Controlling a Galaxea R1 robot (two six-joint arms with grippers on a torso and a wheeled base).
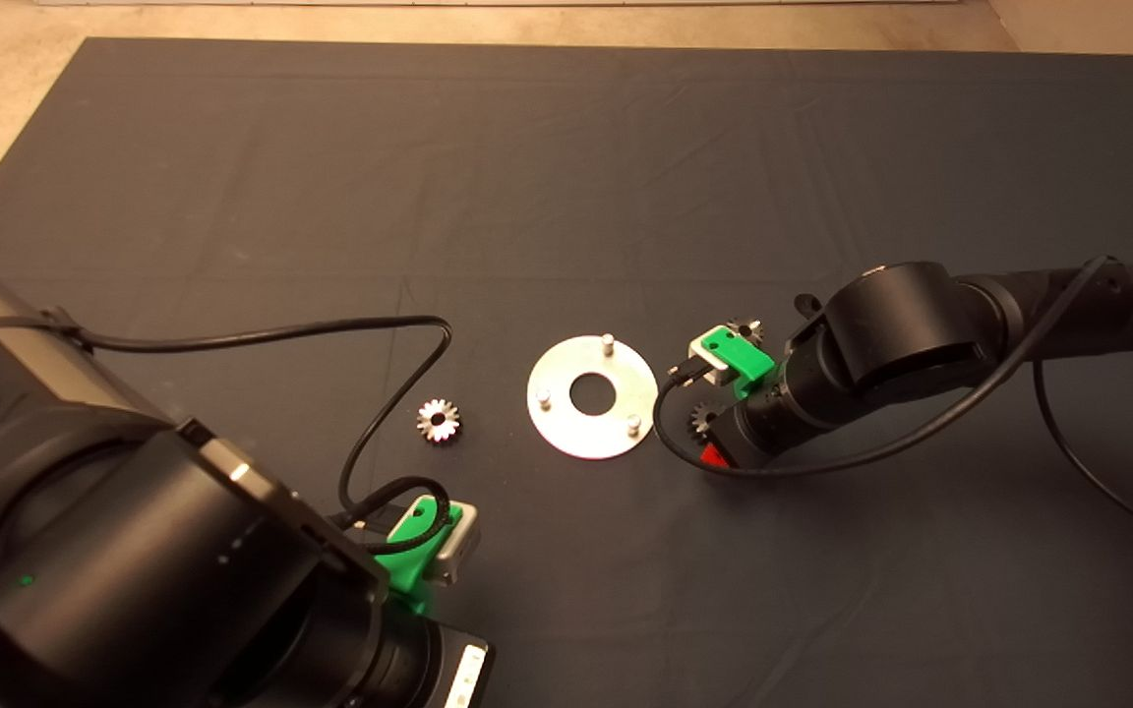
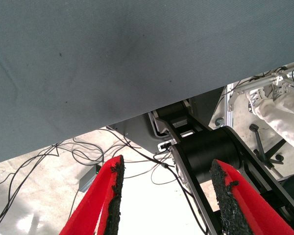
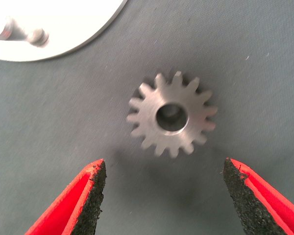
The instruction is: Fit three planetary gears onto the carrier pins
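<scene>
Carrier disc [image 1: 592,396]: three carrier pins [image 1: 608,343] bare, none fitted. Planetary gears: one left of disc [image 1: 439,420], two right of disc [image 1: 702,421], all flat on mat [image 1: 566,177]. Right gripper [image 3: 164,196]: spread wide over gear [image 3: 172,114], empty. Left gripper [image 2: 169,200]: parked lower left, fingers apart, empty.

Warm and dim overhead; bright glare off disc [image 1: 593,395] at centre. Close up, gear [image 3: 171,114] slightly blurred, soft shadow cast toward 6 o'clock.

I see bare dark mat [image 3: 63,137] ringing the small silvery toothed gear [image 3: 172,114]; flat silver disc [image 3: 54,29] crowds its ten o'clock.
</scene>
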